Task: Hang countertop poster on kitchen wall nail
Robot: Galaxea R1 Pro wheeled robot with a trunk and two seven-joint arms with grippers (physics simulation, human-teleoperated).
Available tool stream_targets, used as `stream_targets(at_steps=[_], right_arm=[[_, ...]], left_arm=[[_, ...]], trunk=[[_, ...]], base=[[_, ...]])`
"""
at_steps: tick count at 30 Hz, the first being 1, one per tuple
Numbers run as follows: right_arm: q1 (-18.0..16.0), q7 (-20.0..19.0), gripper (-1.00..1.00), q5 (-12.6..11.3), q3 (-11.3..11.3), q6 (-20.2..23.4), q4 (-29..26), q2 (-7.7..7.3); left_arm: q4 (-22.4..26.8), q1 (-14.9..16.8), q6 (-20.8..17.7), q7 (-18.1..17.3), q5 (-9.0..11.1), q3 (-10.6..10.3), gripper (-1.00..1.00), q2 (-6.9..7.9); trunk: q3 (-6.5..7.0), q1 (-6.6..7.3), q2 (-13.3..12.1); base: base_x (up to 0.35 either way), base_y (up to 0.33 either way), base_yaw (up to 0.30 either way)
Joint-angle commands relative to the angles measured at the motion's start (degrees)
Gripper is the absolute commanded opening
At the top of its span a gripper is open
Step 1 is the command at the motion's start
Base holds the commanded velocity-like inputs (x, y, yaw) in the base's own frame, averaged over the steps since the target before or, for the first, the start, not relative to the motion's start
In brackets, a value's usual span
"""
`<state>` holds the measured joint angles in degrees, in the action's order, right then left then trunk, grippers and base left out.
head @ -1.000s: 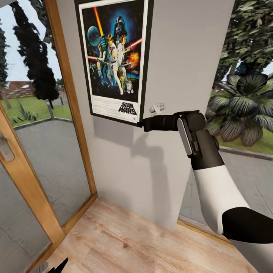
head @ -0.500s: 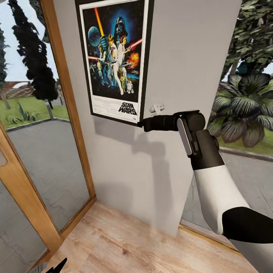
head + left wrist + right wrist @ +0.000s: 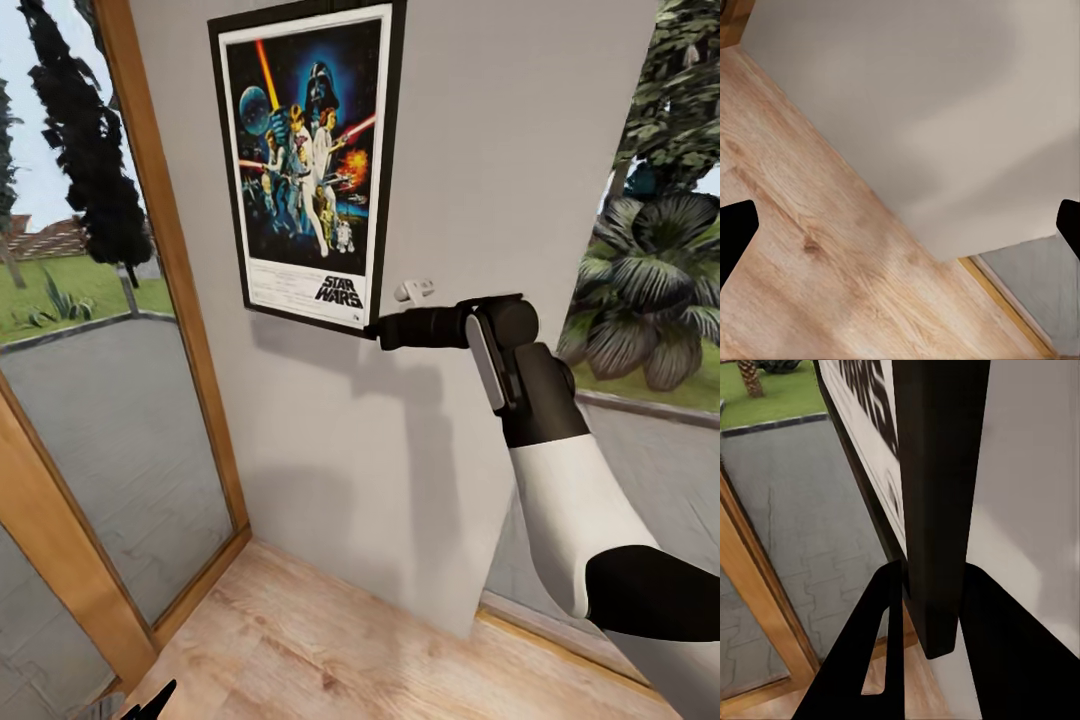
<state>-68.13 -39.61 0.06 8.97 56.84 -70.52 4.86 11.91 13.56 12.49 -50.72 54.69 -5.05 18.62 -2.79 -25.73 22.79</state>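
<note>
Pale grey wall panel (image 3: 480, 200) fills the middle of our head view, w/ the poster (image 3: 305, 165) held just off its upper part, upright, STAR WARS logo at the bottom. Our right pincer (image 3: 375, 328) is clamped on the poster's lower right corner; in the right wrist view its two dark fingers (image 3: 881, 660) sit on either side of the black frame edge (image 3: 937, 510), the wall just behind. Right arm (image 3: 545, 440) reaches in level from the side, throwing a shadow on the panel below. Small white fitting (image 3: 413, 290) sticks out of the wall just beside that corner, above the pincer.

Left of the poster the panel ends at a wood-framed glass wall (image 3: 150, 300), near the frame's left edge; right of it the panel is bare up to the window w/ plants outside. Wood plank floor (image 3: 330, 640) below is open. Left pincer (image 3: 900, 225) hangs low over the floor by the panel's foot, fingers apart, holding nothing.
</note>
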Motion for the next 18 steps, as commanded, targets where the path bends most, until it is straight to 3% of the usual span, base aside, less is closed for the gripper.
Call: stream_targets(at_steps=[1,6,18], right_arm=[[-0.1,-0.2,-1.0,-0.2,-0.1,0.4,0.2,0.03],[-0.1,-0.2,-1.0,-0.2,-0.1,0.4,1.1,0.05],[-0.9,-0.2,-1.0,-0.2,-0.1,0.3,2.8,0.06]], left_arm=[[0.0,0.1,0.3,-0.1,0.4,-0.5,1.0,0.05],[0.0,0.1,0.3,-0.1,0.4,-0.5,1.0,0.22],[0.0,0.1,0.3,-0.1,0.5,-0.5,1.0,0.36]], trunk=[[-0.14,-0.06,0.1],[-0.14,-0.06,0.1],[-0.14,-0.06,0.1]], base=[[0.203,0.0,0.0],[0.252,0.0,0.0],[0.124,0.0,0.0]])
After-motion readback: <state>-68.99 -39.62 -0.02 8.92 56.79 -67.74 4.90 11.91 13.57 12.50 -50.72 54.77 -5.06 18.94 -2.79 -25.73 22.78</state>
